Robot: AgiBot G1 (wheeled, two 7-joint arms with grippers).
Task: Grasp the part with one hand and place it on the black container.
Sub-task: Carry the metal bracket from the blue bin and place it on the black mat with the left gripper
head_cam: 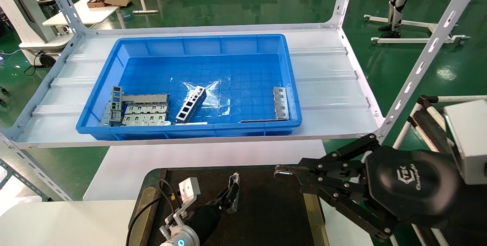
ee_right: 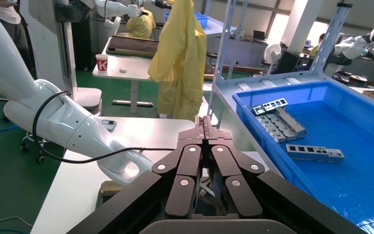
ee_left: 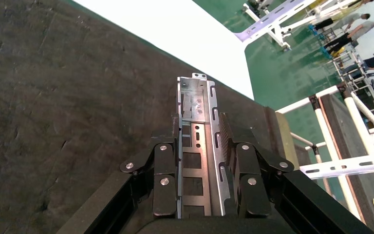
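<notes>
My left gripper [head_cam: 231, 194] is low over the black container [head_cam: 266, 208], a flat dark tray with brass-coloured strips along its sides. It is shut on the part [head_cam: 234, 182], a slim silver-grey channel with rectangular cutouts. In the left wrist view the part [ee_left: 195, 146] lies lengthwise between the fingers of the left gripper [ee_left: 200, 122], its far end sticking out past the fingertips just above the dark container surface [ee_left: 53, 97]. My right gripper [head_cam: 279, 170] hangs shut and empty over the container's right side; it also shows shut in the right wrist view [ee_right: 203, 122].
A large blue bin [head_cam: 190, 44] stands on the white shelf behind the container. It holds a stack of metal pieces [head_cam: 137, 111], a ladder-like piece [head_cam: 191, 104] and a tabbed strip [head_cam: 280, 103]. Slanted shelf posts [head_cam: 418, 67] rise at the right and left.
</notes>
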